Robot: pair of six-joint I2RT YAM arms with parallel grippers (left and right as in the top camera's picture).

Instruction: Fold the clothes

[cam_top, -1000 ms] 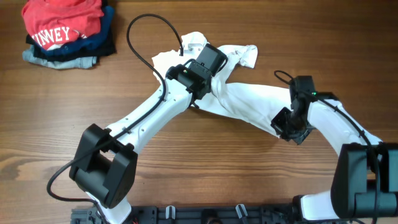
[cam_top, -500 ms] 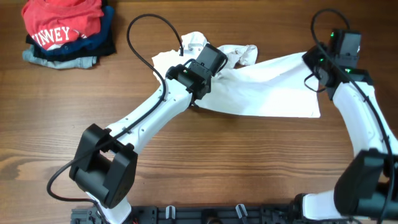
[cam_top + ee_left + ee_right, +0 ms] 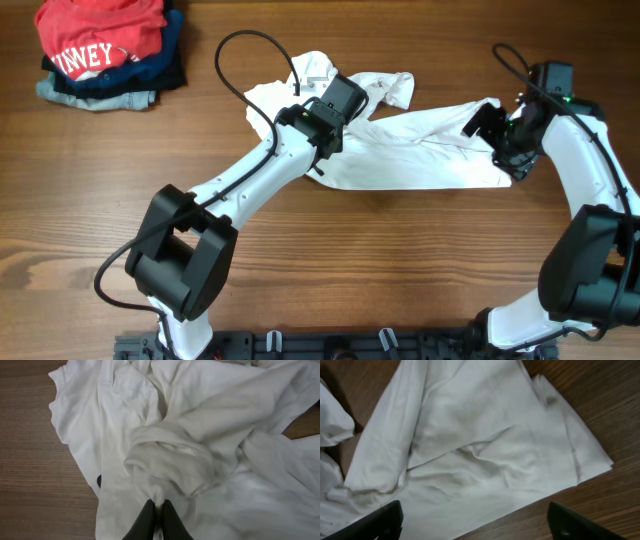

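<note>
The clothes, a wrinkled white T-shirt (image 3: pixel 420 155), lie stretched across the middle of the wooden table. My left gripper (image 3: pixel 325 140) stands over the bunched left part. In the left wrist view that gripper (image 3: pixel 159 508) is shut on a raised fold of the white T-shirt (image 3: pixel 210 425). Over the shirt's right end my right gripper (image 3: pixel 500 142) stands wide open. The right wrist view shows this gripper (image 3: pixel 477 521) with nothing between its fingers. The flat shirt (image 3: pixel 485 445) lies below them. Two dark fingers show at the bottom left and bottom right of the view.
A stack of folded garments topped by a red shirt (image 3: pixel 95 35) with white letters sits at the table's far left corner. Bare wood (image 3: pixel 400 260) lies in front of the T-shirt. A black cable (image 3: pixel 235 60) loops above the left arm.
My right gripper carried the shirt's right end toward the table's far edge, opened and let it go; that end now lies flat. The left gripper stayed shut in place.
</note>
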